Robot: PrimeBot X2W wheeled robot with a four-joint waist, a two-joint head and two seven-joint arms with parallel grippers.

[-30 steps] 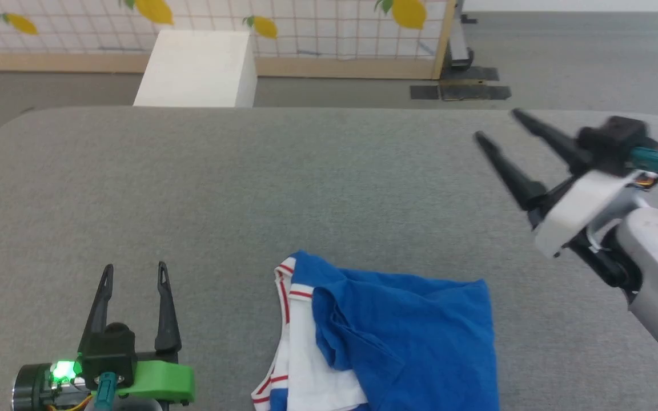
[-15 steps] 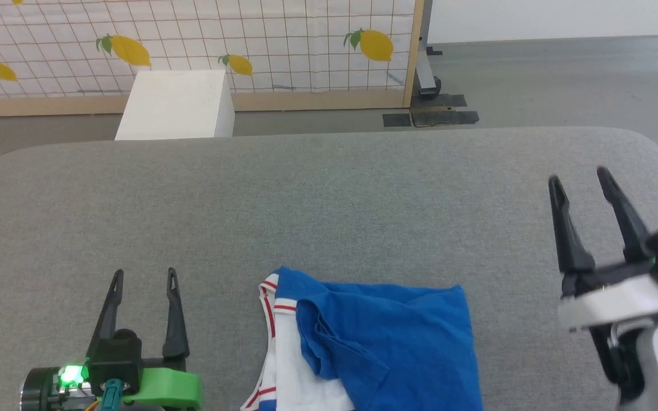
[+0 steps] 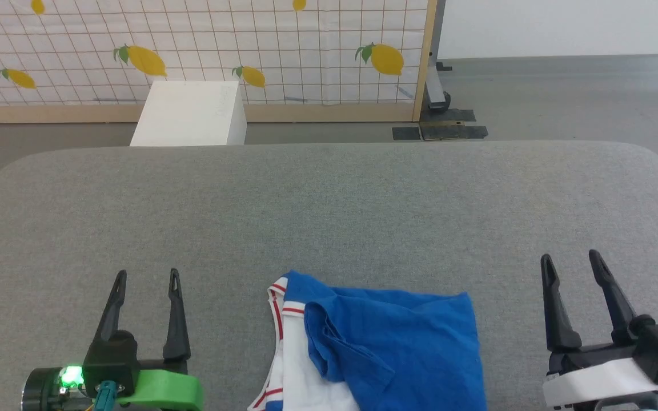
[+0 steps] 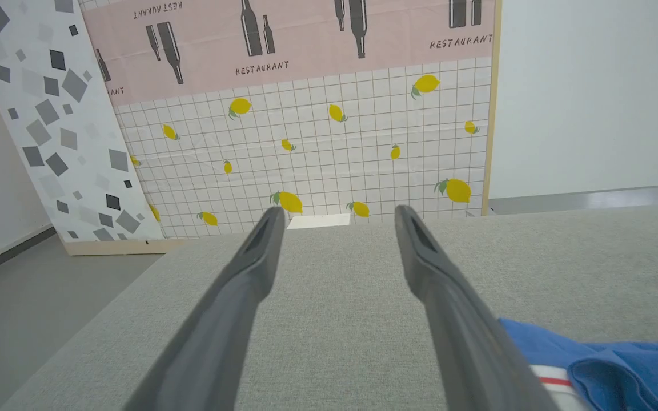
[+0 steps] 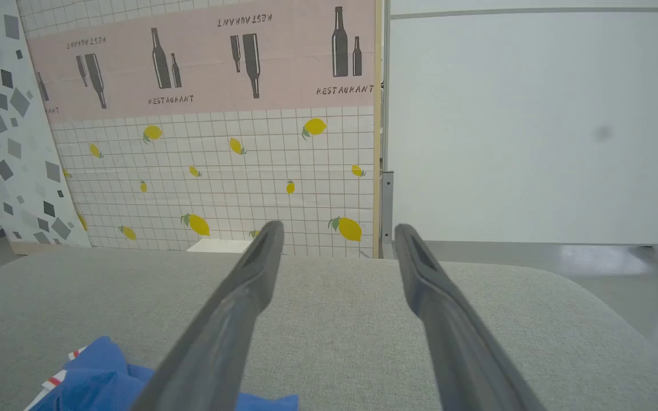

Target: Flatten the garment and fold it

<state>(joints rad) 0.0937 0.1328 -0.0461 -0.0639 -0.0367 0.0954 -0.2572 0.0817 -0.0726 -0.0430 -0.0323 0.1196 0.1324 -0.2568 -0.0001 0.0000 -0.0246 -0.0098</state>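
Observation:
The garment point(image 3: 397, 348), a royal blue shirt with white sleeve fabric and red-striped trim, lies folded over itself near the front edge of the grey table point(image 3: 329, 200). Its lower part runs out of the head view. My left gripper point(image 3: 147, 275) stands open to the garment's left, apart from it, with nothing between its fingers. Open and empty too, my right gripper point(image 3: 570, 260) hovers to the garment's right. In the left wrist view the garment point(image 4: 620, 359) shows at the lower right of my left gripper point(image 4: 336, 212). In the right wrist view the garment point(image 5: 95, 377) lies left of my right gripper point(image 5: 337, 229).
A white box point(image 3: 192, 114) stands on the floor beyond the table's far edge. Behind it a lemon-print screen point(image 3: 192, 51) on a wooden frame closes off the back. Grey floor point(image 3: 563, 97) stretches out at the far right.
My right arm drew back toward me to hover at the garment's right, fingers pointing away. The head camera tilted, so the scene shifted. Left gripper and garment stayed put.

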